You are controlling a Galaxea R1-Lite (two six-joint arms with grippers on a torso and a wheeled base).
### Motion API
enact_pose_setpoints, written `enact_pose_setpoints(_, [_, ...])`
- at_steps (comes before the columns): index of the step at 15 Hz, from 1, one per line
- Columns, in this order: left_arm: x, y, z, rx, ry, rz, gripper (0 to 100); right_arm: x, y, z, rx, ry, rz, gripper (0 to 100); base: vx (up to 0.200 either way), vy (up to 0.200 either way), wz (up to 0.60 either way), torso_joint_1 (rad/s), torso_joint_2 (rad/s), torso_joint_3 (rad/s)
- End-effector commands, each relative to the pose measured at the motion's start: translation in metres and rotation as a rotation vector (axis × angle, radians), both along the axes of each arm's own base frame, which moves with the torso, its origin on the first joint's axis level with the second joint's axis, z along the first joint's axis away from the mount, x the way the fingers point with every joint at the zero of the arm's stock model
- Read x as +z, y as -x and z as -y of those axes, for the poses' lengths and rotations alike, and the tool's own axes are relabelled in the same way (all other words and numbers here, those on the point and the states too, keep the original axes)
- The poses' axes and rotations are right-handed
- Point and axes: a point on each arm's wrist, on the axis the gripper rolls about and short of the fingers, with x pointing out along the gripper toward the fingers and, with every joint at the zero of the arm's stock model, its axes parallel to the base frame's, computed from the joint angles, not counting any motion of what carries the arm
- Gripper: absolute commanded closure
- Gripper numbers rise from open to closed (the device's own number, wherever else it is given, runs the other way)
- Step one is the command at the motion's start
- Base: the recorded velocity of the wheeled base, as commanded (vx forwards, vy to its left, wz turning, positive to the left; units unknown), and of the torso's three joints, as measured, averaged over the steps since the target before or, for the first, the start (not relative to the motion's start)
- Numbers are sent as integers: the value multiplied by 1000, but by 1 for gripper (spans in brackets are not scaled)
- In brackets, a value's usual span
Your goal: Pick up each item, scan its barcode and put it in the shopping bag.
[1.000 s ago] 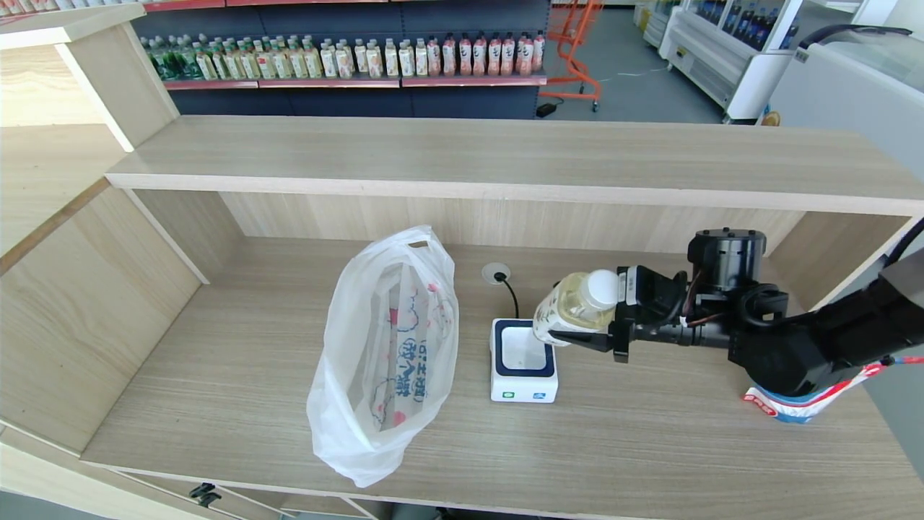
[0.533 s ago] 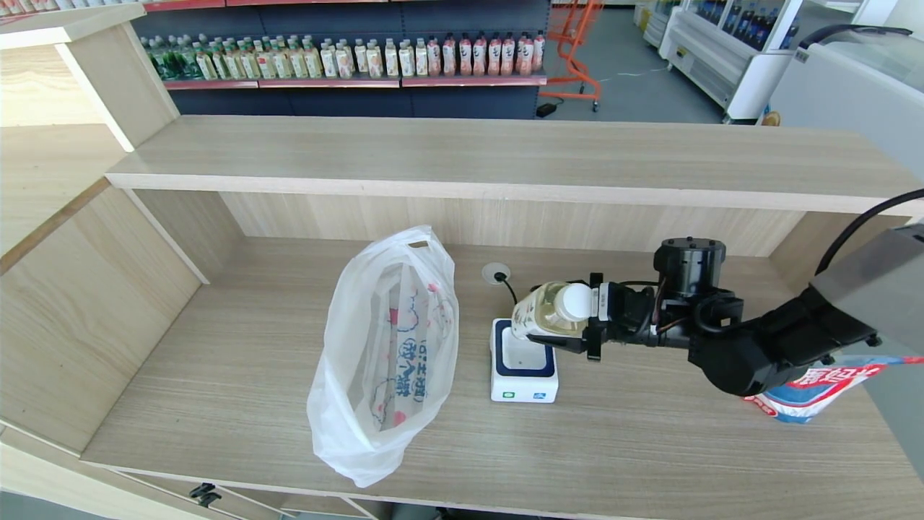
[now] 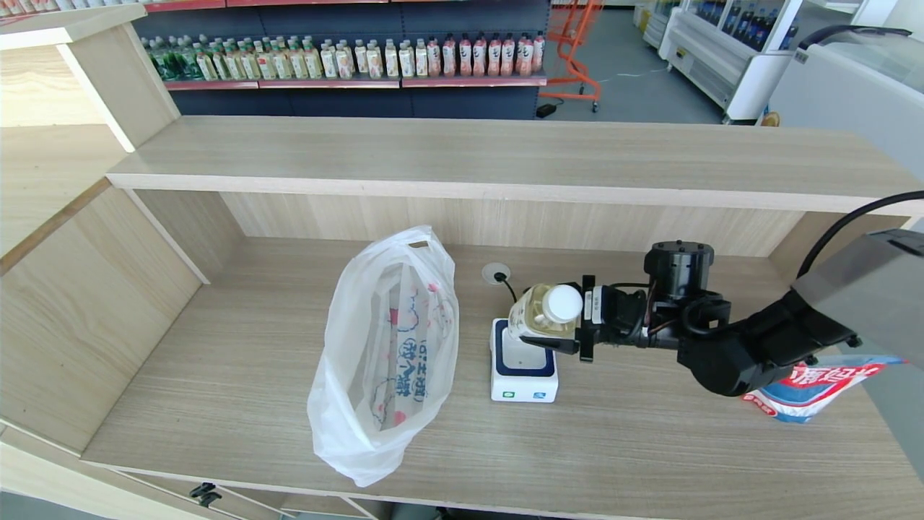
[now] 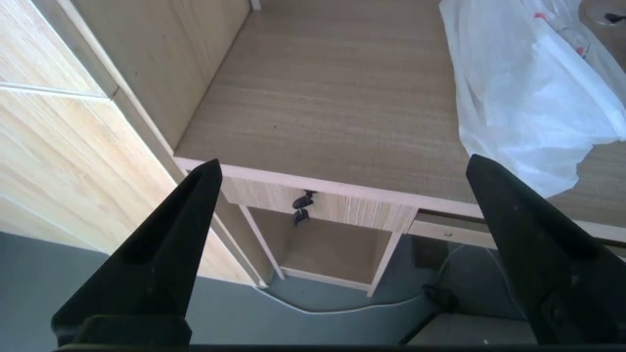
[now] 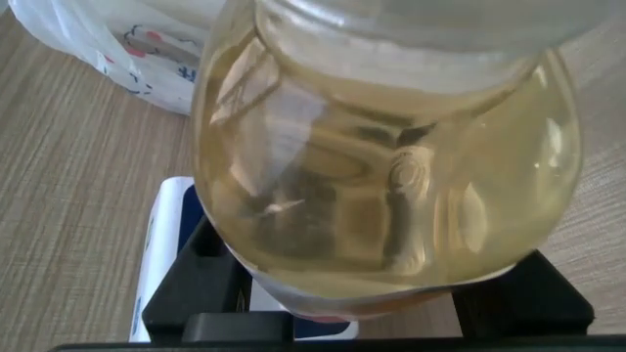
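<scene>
My right gripper (image 3: 559,325) is shut on a clear bottle of yellow tea (image 3: 541,312) with a white cap, held just above the white and blue barcode scanner (image 3: 523,372) in the middle of the counter. In the right wrist view the bottle (image 5: 391,166) looms close over the scanner (image 5: 171,274). The white plastic shopping bag (image 3: 386,347) lies open to the scanner's left, also seen in the left wrist view (image 4: 533,88). My left gripper (image 4: 342,254) hangs open off the counter's front left edge, its fingers (image 4: 156,254) spread wide.
A red, white and blue snack bag (image 3: 816,386) lies at the counter's right end, partly under my right arm. A black cable (image 3: 509,289) runs from the scanner to a grommet (image 3: 496,273). The counter's (image 3: 650,448) raised back and side walls enclose it.
My right arm has carried the bottle leftward and slightly down, from beside the scanner's right edge to directly over it. The bag and scanner have stayed put.
</scene>
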Motion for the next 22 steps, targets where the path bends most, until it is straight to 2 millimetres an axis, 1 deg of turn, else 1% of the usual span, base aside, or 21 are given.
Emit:
enact_pose_setpoints(1, [0, 0, 0, 1, 0, -1, 0, -1, 0, -1, 0, 1, -5, 100, 0, 0, 0, 0, 0, 0])
enact_pose_setpoints(5, [0, 0, 0, 1, 0, 0, 0, 1, 1, -2, 1, 1, -2, 100, 0, 0, 0, 0, 0, 0])
enact_pose_setpoints(12, [0, 0, 0, 1, 0, -1, 0, 8, 4, 0, -4, -6, 11, 100, 0, 0, 0, 0, 0, 0])
enact_pose_setpoints(13, [0, 0, 0, 1, 0, 0, 0, 13, 4, 3, -12, -15, 13, 100, 0, 0, 0, 0, 0, 0])
enact_pose_setpoints(15, [0, 0, 0, 1, 0, -1, 0, 34, 8, 13, -47, -80, -17, 100, 0, 0, 0, 0, 0, 0])
enact_pose_setpoints(16, [0, 0, 0, 1, 0, -1, 0, 51, 22, 16, -54, -137, -86, 100, 0, 0, 0, 0, 0, 0])
enact_pose_setpoints(17, [0, 0, 0, 1, 0, 0, 0, 74, 58, 19, -48, -204, -209, 100, 0, 0, 0, 0, 0, 0])
enact_pose_setpoints(18, [0, 0, 0, 1, 0, 0, 0, 81, 71, 22, -57, -226, -253, 100, 0, 0, 0, 0, 0, 0])
enact_pose_setpoints(19, [0, 0, 0, 1, 0, 0, 0, 89, 102, 32, -107, -282, -374, 100, 0, 0, 0, 0, 0, 0])
enact_pose_setpoints(21, [0, 0, 0, 1, 0, 0, 0, 92, 131, 46, -223, -388, -563, 100, 0, 0, 0, 0, 0, 0])
enact_pose_setpoints(22, [0, 0, 0, 1, 0, -1, 0, 95, 138, 51, -281, -451, -634, 100, 0, 0, 0, 0, 0, 0])
